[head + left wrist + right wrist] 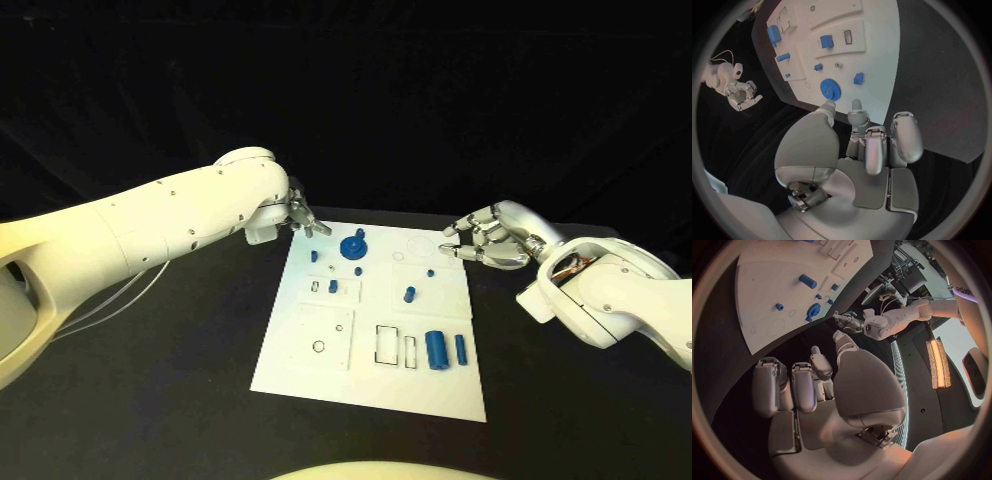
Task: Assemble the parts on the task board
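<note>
Table: gear [355, 246] beside left hand [299, 214]

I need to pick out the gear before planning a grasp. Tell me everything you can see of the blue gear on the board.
The blue gear is a round, toothed disc, plastic-looking, with a raised hub. It lies flat near the far edge of the white task board, close to the left hand, whose fingertips hang just short of it. A small blue piece touches its far edge.

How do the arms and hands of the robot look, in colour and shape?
Both arms are white, smooth, rounded shells with small dark screw holes. The left hand and right hand are silver metal with many fingers and pale grey pads. Thin pale cables run beside the left arm.
</note>
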Available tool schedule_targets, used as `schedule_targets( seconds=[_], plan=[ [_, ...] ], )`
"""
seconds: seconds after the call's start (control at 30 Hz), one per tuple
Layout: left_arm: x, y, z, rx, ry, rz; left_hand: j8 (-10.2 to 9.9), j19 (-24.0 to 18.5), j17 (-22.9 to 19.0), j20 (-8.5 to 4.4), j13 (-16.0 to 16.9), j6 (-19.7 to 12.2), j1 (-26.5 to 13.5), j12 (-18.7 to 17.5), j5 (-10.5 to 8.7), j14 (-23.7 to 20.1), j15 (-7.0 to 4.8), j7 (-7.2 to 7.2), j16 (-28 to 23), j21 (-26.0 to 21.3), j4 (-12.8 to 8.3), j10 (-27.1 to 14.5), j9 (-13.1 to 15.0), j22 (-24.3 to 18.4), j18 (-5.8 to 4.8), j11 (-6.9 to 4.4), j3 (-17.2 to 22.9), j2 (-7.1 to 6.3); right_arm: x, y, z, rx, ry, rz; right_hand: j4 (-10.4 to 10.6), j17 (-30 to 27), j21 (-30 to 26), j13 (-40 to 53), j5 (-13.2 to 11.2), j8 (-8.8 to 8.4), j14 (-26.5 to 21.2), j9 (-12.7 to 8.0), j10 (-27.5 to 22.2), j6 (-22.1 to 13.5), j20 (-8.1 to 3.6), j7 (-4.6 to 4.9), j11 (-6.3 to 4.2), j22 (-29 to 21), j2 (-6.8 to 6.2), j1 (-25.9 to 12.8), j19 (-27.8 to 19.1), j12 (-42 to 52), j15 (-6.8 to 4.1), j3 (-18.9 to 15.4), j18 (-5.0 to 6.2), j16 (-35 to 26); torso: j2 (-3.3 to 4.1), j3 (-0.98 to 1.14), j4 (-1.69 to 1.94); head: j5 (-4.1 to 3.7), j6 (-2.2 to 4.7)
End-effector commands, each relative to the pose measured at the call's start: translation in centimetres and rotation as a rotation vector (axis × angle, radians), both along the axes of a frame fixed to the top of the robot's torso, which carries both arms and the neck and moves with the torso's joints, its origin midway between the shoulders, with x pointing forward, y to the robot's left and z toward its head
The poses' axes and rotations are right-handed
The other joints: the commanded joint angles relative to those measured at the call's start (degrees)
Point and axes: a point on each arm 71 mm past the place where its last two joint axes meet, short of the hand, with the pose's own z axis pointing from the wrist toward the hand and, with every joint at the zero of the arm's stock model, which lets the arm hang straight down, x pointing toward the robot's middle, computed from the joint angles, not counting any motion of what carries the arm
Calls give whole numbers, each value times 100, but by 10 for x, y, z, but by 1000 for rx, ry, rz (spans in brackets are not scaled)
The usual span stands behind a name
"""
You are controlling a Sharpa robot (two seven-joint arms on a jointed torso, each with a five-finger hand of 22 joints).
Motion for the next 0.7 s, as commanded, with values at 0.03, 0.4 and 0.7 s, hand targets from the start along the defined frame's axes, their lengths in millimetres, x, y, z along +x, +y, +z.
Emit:
schedule_targets(
  seconds=[0.03,0.4,0.7],
  plan=[
    [1,-2,-6,23,15,-38,-39,-21,1506,43,-22,-50,62,-39,19,592,54,0,34,-36,5,-29,-30,-17,0,24,-51,-13,-1,2,-1,-2,1,15,-4,2,-26,-1,-26,28,252,-8,-3,-9,-20,8,8,660,-9,-67,-19,-17,-44,-38,60,-17,14,-4,-15,18,-4],
    [5,-1,-16,71,12,-48,-137,-37,1506,71,-50,-79,20,-44,19,592,85,38,34,-55,14,-57,-135,-43,6,58,-187,-18,-1,2,-1,-1,2,17,-4,2,-26,-1,-26,28,252,-8,-3,-9,-20,8,8,660,-9,-67,-19,-17,-44,-38,60,-17,15,-6,-17,44,-28],
    [4,-3,-18,77,35,-68,-149,-39,1506,76,-60,-76,21,-49,19,592,89,41,34,-58,11,-63,-151,-47,7,61,-212,-16,-1,3,-1,-1,2,18,-4,2,-30,-1,-14,29,252,-8,-2,-11,-20,7,7,658,-3,-64,-20,-15,-45,-40,60,-18,8,-1,-10,58,-25]
  ],
)
